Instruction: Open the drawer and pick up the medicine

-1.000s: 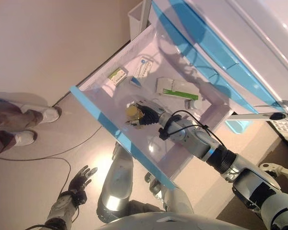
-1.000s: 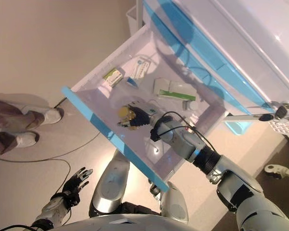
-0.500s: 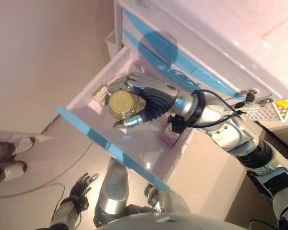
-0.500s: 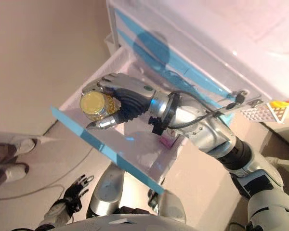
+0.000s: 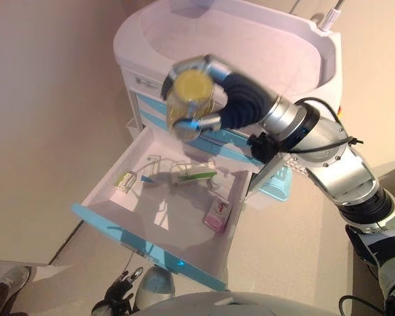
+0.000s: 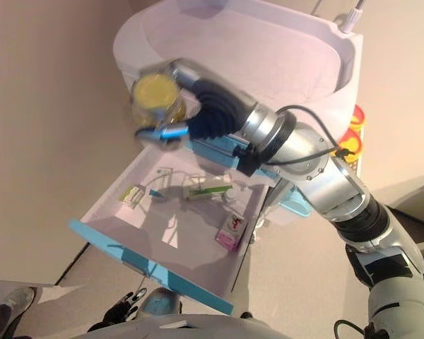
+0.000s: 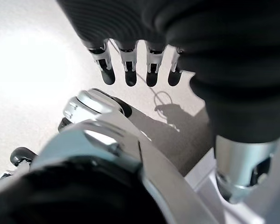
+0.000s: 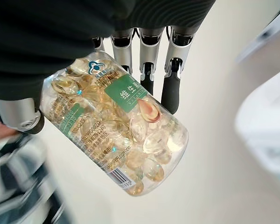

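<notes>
My right hand (image 5: 240, 108) is shut on a clear medicine bottle (image 5: 189, 97) with a yellow lid, held high in front of the cart's upper drawers. In the right wrist view the bottle (image 8: 114, 140) is full of yellow capsules and has a green label, with the fingers (image 8: 149, 60) curled behind it and the thumb at its side. Below it, the white drawer (image 5: 118, 220) with a blue front stands pulled out. My left hand (image 5: 122, 291) hangs low by the floor, and its fingers (image 7: 128, 70) are straight, holding nothing.
In the drawer lie a white-and-green box (image 5: 194, 174), a pink box (image 5: 217, 215) and a small green box (image 5: 125, 180). The white cart's top tray (image 5: 250, 39) has a raised rim. A light blue basket (image 5: 282, 185) hangs on the cart's side. A person's shoe (image 5: 6, 286) shows at lower left.
My right hand has lifted the bottle out of the drawer and up in front of the cart. The camera has tilted up, so the whole cart top now shows.
</notes>
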You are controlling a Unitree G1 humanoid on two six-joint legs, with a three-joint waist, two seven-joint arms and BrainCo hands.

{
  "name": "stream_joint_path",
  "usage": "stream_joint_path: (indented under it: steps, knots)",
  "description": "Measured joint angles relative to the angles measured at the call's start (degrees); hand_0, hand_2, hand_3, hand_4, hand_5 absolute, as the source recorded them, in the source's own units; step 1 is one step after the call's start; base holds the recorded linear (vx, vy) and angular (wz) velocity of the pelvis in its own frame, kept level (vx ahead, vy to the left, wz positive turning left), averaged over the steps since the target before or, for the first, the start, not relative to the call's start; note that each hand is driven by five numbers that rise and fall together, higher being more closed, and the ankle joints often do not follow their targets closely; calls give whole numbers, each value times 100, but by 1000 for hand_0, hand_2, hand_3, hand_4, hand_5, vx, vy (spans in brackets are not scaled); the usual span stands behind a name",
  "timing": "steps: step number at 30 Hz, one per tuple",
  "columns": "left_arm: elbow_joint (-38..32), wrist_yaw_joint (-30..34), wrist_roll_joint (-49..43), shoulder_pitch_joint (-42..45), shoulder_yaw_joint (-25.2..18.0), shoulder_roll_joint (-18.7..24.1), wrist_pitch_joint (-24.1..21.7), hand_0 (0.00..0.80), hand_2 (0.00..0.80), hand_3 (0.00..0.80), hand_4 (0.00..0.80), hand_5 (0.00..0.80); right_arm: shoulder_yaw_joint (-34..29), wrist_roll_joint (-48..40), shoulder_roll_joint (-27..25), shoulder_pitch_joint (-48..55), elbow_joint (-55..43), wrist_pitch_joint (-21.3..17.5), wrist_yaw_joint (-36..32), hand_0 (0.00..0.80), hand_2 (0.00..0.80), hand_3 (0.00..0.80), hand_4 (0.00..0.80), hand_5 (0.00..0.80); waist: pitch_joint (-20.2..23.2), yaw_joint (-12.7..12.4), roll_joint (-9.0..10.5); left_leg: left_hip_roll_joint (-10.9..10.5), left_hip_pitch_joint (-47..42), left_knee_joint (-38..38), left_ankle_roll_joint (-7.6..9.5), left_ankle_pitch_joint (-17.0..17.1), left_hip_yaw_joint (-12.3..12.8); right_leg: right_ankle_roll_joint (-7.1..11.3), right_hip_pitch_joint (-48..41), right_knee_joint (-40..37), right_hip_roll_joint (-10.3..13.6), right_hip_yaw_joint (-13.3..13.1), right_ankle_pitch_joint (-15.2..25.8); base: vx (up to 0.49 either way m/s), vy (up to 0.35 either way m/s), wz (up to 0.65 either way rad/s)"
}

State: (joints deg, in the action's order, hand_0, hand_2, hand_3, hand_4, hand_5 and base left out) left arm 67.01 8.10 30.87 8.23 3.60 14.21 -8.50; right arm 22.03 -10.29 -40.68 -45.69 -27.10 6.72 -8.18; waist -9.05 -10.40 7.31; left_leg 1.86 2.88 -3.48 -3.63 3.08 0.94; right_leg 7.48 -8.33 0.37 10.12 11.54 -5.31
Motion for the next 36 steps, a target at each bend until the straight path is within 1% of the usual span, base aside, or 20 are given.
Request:
stream_joint_path:
  steps: [4, 7, 11, 15, 17, 19, 21, 23, 28, 31, 36]
  knots:
    - [169, 4, 0, 98, -124, 12, 108, 0, 0, 0, 0, 0, -323, -255, -225, -136, 677, 242, 711, 800, 800, 800, 800, 800, 11, 10, 2, 5, -98, 20, -5, 0, -8, 0, -106, -40, -9, 15, 0, 64, 13, 2]
    - [233, 27, 0, 186, -226, 18, 122, 0, 0, 0, 0, 0, -338, -260, -499, -573, 1457, 395, 1252, 800, 800, 800, 800, 800, 45, 15, 9, 1, -135, 100, -6, 19, -29, 0, -116, -40, -6, 20, 0, 76, 22, 0]
    - [214, 32, 1, 184, -236, 89, 207, 0, 0, 0, 0, 0, -301, -263, -585, -1361, 3364, 640, 1858, 800, 800, 800, 800, 800, 71, -53, 28, -15, -158, 100, -2, 47, -110, 1, -204, -67, -6, 97, 0, 69, 4, 8]
    - [200, 21, 2, 181, -230, 190, 288, 0, 0, 0, 0, 0, 225, -446, -649, -2209, 5237, 834, 2121, 800, 800, 800, 800, 800, 85, -184, 41, -33, -219, 124, -17, 66, -214, 1, -333, -152, -16, 233, 1, 85, 27, 13]
    - [198, 0, 2, 176, -221, 234, 352, 0, 0, 0, 0, 0, 628, -474, -637, -2562, 6065, 783, 2147, 800, 800, 800, 800, 800, 87, -240, 39, -61, -262, 153, -26, 77, -297, 1, -447, -225, -18, 333, 1, 69, 32, 18]
    - [197, -3, 2, 170, -219, 240, 395, 0, 0, 0, 0, 0, 914, -594, -628, -2777, 6696, 747, 2145, 800, 800, 800, 800, 800, 86, -348, 33, -82, -292, 184, -25, 92, -339, 2, -500, -262, -9, 380, 1, 53, 32, 15]
    - [196, -8, 2, 170, -217, 258, 469, 0, 0, 0, 0, 0, 988, -851, -576, -2825, 7151, 692, 2142, 800, 800, 800, 800, 800, 83, -474, 28, -111, -279, 187, -25, 92, -404, 2, -537, -293, 4, 452, 1, 41, 38, 13]
    - [188, -9, 2, 168, -215, 276, 500, 0, 0, 0, 0, 0, 995, -1085, -480, -2827, 7505, 682, 2139, 800, 800, 800, 800, 800, 74, -532, 15, -115, -262, 186, -24, 97, -448, 2, -551, -311, 10, 496, 1, 25, 35, 13]
    - [104, -13, -1, 179, -196, 290, 621, 0, 0, 0, 0, 0, 989, -1559, -149, -2822, 8060, 684, 2020, 800, 800, 800, 800, 800, -17, -663, -122, -149, -240, 177, -27, 117, -552, 2, -601, -331, 14, 609, 1, 12, 27, 11]
    - [-33, -46, -1, 189, -88, 288, 653, 0, 0, 0, 0, 0, 942, -1571, 21, -2793, 8426, 680, 1897, 800, 800, 800, 800, 800, -75, -754, -209, -164, -231, 177, -22, 126, -585, 2, -610, -331, 12, 638, 1, 28, 25, 5]
    - [-264, -137, -1, 188, 28, 288, 738, 0, 0, 0, 0, 0, 716, -1674, 249, -2657, 8839, 683, 1760, 800, 800, 800, 800, 800, -137, -856, -268, -201, -216, 176, -10, 134, -615, 3, -619, -331, 20, 659, 0, 9, 8, 2]
